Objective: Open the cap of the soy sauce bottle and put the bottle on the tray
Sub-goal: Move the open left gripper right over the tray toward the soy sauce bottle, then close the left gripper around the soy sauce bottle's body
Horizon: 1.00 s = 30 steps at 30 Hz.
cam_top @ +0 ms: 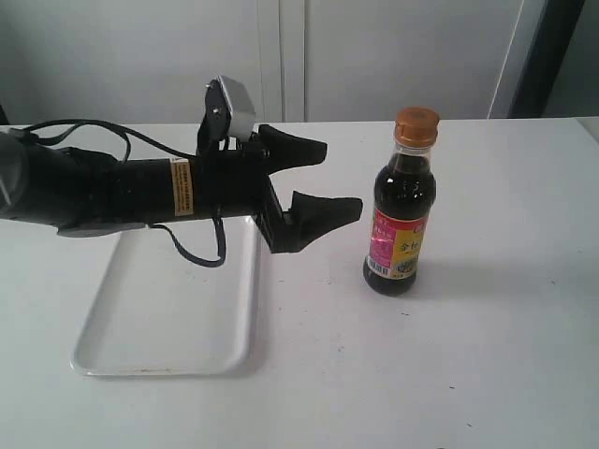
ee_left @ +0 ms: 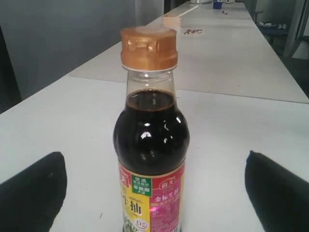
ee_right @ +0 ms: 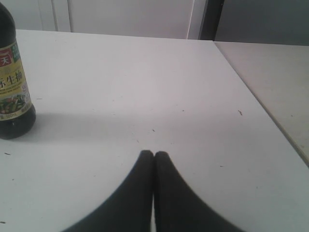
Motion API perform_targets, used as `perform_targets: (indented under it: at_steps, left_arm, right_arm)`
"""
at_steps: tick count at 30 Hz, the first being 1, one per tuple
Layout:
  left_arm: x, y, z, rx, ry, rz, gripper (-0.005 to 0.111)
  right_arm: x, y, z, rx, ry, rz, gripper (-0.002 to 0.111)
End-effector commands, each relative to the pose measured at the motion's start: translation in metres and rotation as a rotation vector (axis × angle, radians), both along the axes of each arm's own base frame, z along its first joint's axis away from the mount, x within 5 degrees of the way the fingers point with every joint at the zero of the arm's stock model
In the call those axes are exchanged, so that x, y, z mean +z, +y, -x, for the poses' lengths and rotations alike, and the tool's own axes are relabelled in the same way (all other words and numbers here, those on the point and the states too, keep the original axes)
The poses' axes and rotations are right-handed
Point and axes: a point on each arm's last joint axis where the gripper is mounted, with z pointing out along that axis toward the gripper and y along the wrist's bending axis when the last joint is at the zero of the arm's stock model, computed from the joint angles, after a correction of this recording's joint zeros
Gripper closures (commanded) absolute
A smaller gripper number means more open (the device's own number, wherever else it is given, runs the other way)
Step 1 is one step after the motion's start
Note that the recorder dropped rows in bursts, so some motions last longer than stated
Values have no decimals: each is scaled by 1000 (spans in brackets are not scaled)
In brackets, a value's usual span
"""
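Reach-in stage, by the look of it: left gripper [cam_top: 342, 178] spread wide and empty, aimed at the soy sauce bottle [cam_top: 404, 210] standing upright on the surface [cam_top: 487, 355] beside the tray [cam_top: 168, 309], not on it, cap [cam_top: 416, 125] closed. Right gripper [ee_right: 154, 159] clenched on nothing, well away from the bottle. Next, probably: slide forward to bracket the bottle's body, clamp firmly, then flip the cap with the right one.
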Motion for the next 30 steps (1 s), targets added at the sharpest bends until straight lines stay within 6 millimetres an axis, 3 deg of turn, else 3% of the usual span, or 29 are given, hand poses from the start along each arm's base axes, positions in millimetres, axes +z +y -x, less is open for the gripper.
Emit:
perform_targets:
  at_steps: [1,8,17,24,30]
  left_arm:
    - [-4,-7,-7,-20,14,10,5]
    - [-15,-17,-16,-31,35,7,5]
    - [-22,-50,-19,-83,21,30,5]
    - [-29,-63,-32,-81,59,56,5]
    - [-35,-89,-35,-112,51,88,5]
  right_arm:
    - [-1,0,0,-4,-5,1,108]
    - [-1,0,0,-4,-5,1,108]
    - [-1,0,0,-4,-5,1,108]
    - [-1,0,0,-4,-5,1,108]
    - [-1,0,0,-4,-5,1,108]
